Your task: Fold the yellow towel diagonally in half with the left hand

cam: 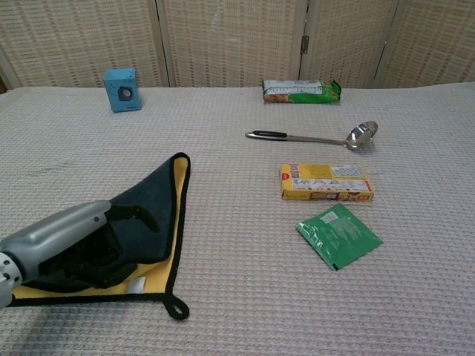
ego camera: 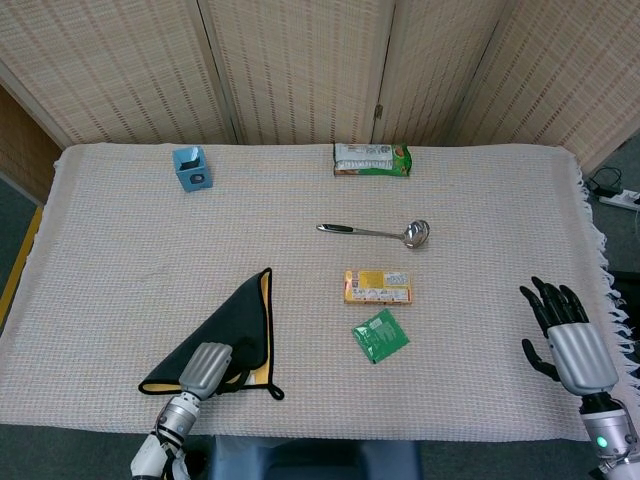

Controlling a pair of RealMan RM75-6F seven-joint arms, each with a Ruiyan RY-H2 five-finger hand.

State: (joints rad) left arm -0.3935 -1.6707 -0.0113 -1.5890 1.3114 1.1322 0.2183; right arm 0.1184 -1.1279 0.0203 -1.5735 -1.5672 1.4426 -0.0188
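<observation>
The left hand (cam: 70, 245) covers the near part of the yellow towel (cam: 165, 194), fingers curled on its dark flap; whether they pinch it, I cannot tell. The towel lies folded in triangle at the table's near left; right hand (ego camera: 565, 335) has spread fingers

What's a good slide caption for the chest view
Left hand resting on the yellow towel, folded over into a dark triangle, with a ladle, yellow box and green packet lying nearby.

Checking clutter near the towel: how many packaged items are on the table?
4: a blue box and a green-and-white snack bag at the far edge, a yellow box near the middle, and a green packet just in front of it. None look hidden.
</observation>
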